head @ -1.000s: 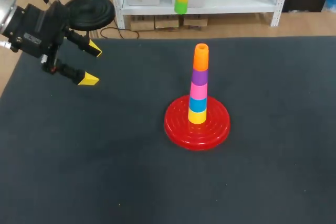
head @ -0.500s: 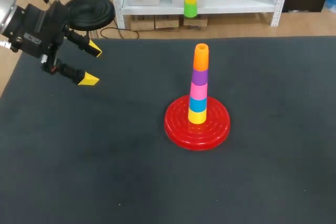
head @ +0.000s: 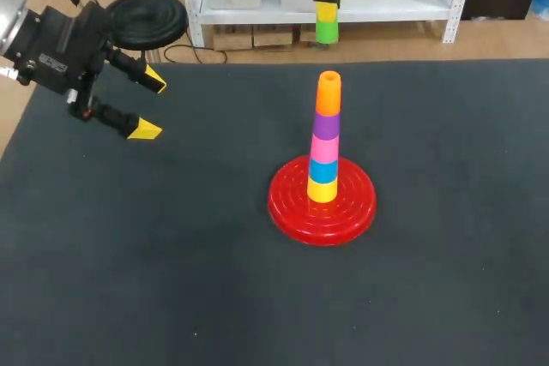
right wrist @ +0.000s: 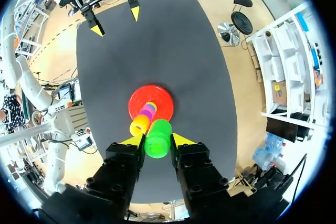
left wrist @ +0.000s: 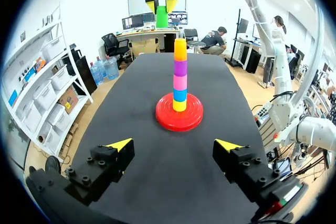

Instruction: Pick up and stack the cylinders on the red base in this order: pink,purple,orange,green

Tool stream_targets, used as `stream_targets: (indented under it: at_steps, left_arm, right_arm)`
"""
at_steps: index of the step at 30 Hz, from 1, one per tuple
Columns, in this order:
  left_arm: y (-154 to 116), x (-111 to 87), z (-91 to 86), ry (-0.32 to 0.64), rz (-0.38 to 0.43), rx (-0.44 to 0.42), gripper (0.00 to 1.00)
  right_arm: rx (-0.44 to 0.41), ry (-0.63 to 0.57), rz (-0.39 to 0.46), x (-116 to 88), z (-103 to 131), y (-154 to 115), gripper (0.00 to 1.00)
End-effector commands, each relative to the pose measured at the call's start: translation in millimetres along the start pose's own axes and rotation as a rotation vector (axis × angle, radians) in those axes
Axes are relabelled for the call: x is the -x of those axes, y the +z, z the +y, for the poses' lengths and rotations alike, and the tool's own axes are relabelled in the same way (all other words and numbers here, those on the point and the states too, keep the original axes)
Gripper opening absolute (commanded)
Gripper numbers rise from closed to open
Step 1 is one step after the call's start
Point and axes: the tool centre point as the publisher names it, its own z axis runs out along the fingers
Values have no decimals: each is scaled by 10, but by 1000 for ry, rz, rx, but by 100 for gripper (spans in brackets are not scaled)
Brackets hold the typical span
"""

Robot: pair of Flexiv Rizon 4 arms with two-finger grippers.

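Green cylinder (head: 326, 32) hung clamped between the right gripper's (right wrist: 158, 140) fingers, above the orange cylinder (head: 328, 93) topping the stack on the red base (head: 356, 212). Left gripper (head: 150, 107) gaped wide, holding nothing, well apart from the stack.

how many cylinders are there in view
6: yellow, blue, pink, purple, orange stacked bottom to top on the red base; green held in the right gripper above them.

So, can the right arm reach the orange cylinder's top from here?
Probably yes: nothing stands over the orange cylinder, the left gripper hangs far aside, and the right gripper holds the green cylinder.
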Motion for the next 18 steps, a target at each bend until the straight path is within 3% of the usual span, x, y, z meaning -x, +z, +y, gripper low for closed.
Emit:
stream_targets:
  at_steps: [1,18]
  left_arm:
    - [2,-4,-8,0,0,3,100]
    - [2,-4,-8,0,0,3,100]
  right_arm:
    - [-87,5,-49,-104,94,51,0]
    - [-58,-16,-37,-134,304,198,0]
